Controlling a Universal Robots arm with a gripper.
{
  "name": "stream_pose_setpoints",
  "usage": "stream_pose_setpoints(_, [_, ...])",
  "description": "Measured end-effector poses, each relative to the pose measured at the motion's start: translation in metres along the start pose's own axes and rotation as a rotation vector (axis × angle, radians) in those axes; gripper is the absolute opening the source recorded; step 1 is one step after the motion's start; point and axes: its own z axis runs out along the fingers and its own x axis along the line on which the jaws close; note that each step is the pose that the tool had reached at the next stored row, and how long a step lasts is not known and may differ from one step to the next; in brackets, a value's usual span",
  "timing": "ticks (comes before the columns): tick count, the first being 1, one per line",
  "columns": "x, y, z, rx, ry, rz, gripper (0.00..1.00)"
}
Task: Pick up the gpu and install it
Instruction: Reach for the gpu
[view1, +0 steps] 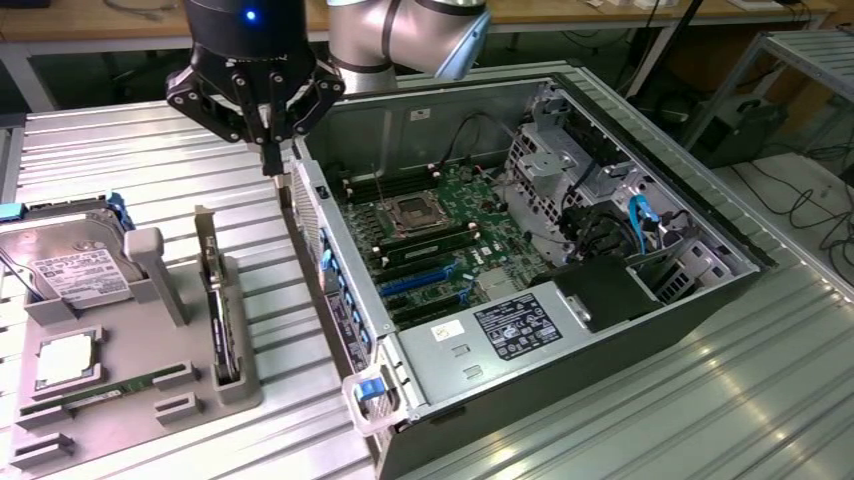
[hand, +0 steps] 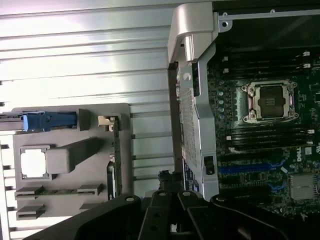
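Observation:
The gpu (view1: 215, 292) stands on its edge in a slot of the grey holder (view1: 160, 300), with its silver bracket end toward the back. In the wrist view the gpu (hand: 116, 155) appears as a thin green strip in the grey holder (hand: 95, 172). My gripper (view1: 275, 165) hangs shut with nothing in it. It is above the gap between the holder and the rear wall of the open computer case (view1: 694, 290), up and to the exterior view's right of the gpu. The gripper (hand: 172, 212) shows its dark linkage in the wrist view.
The motherboard (view1: 441, 240) lies in the case, with blue card slots (view1: 411, 286) and an empty processor socket (hand: 269, 101). The holder also carries a hard drive (view1: 74, 265), a processor chip (view1: 60, 360) and a memory stick (view1: 127, 388). The ribbed metal table (view1: 641, 420) surrounds everything.

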Motion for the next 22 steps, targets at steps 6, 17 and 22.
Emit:
stream_pose_setpoints(6, [0.004, -0.0012, -0.0001, 0.0, 0.0, 0.0, 0.11])
stream_pose_setpoints(17, [0.011, -0.0033, -0.0004, 0.0, 0.0, 0.0, 0.11])
stream_pose_setpoints(22, [0.015, -0.0044, -0.0005, 0.0, 0.0, 0.0, 0.11])
